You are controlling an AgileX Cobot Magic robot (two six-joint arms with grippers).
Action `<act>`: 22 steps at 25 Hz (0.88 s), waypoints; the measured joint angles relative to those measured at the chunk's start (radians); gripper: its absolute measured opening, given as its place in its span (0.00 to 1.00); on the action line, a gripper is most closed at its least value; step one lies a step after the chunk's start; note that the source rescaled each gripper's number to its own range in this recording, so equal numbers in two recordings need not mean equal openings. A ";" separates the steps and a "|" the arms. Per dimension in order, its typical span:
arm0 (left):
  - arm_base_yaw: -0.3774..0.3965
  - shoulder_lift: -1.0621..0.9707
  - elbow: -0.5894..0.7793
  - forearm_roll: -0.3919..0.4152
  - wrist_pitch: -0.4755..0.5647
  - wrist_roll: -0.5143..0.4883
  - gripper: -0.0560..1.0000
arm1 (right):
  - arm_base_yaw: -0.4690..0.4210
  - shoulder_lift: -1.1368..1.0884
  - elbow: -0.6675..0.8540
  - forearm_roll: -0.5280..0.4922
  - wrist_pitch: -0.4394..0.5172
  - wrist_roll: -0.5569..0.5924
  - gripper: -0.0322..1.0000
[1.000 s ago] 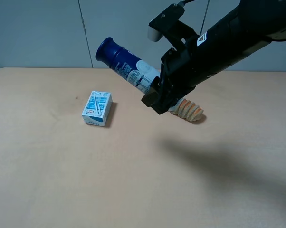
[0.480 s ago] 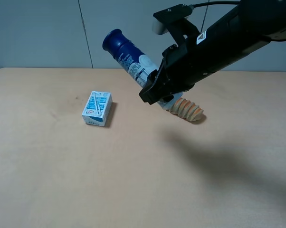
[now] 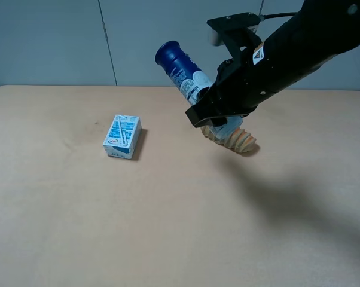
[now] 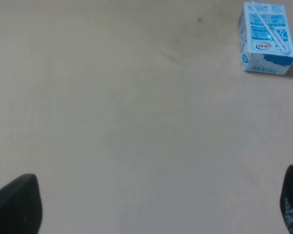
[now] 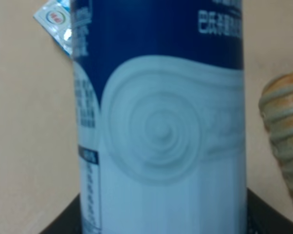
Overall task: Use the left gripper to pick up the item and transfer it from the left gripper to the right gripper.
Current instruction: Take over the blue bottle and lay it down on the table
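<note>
The item, a bottle (image 3: pixel 183 73) with a dark blue cap and a white lower body, is held tilted in the air, cap up and to the left, over the back of the table. My right gripper (image 3: pixel 212 117) is shut on its white lower end. The bottle fills the right wrist view (image 5: pixel 161 122), with black jaw parts at both sides of its base. My left gripper (image 4: pixel 154 204) does not show in the exterior view. In the left wrist view its two fingertips (image 4: pixel 15 207) stand wide apart over bare table, open and empty.
A small blue-white carton (image 3: pixel 122 136) lies on the tan table (image 3: pixel 168 215) left of centre, and also shows in the left wrist view (image 4: pixel 265 38). An orange-brown ridged bread roll (image 3: pixel 238 140) lies under the right arm. A grey wall runs behind the table.
My right arm has carried the bottle to the right and turned it more upright. The carton and the bread roll have not moved.
</note>
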 joint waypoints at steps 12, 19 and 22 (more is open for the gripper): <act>0.000 0.000 0.000 0.000 -0.005 0.000 0.96 | 0.000 -0.101 0.095 -0.011 0.066 0.025 0.03; 0.000 0.000 0.000 0.000 -0.005 0.000 0.96 | 0.000 -0.147 0.278 0.002 0.004 0.010 0.03; 0.000 0.000 0.000 0.000 -0.005 -0.001 0.96 | 0.000 -0.155 0.345 0.014 -0.028 -0.040 0.03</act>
